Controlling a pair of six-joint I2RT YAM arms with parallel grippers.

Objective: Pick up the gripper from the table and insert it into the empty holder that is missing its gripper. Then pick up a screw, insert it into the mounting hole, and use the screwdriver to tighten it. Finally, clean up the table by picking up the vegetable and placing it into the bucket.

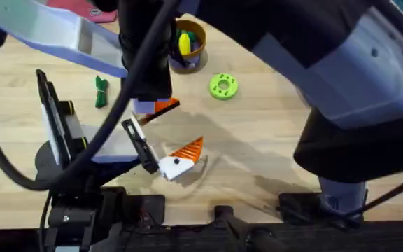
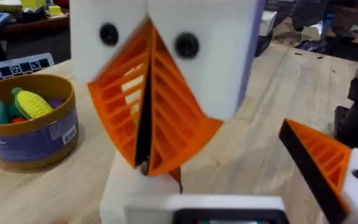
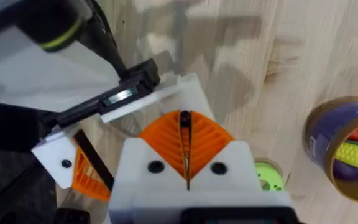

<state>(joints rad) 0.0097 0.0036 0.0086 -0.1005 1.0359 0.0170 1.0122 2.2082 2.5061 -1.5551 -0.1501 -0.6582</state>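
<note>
My left gripper (image 2: 229, 155) stands wide open. One finger carries an orange wedge (image 2: 319, 162); the other is the white holder (image 2: 135, 186), with its own wedge in place. My right gripper (image 3: 185, 115) is shut, and its orange pad tips press down on that holder (image 3: 182, 90). From above it sits at mid-table (image 1: 161, 106), beside the other finger (image 1: 177, 164). The screwdriver is out of view. The green vegetable (image 1: 101, 91) lies on the table to the left. At the back stands the bucket (image 1: 200, 43), with toy corn inside.
A green ring (image 1: 223, 86) lies right of the bucket. Both arms loom large and blurred under the overhead camera, the left with its black cable over the table's left half, the right over the upper right. Bare wood lies to the right of my left gripper.
</note>
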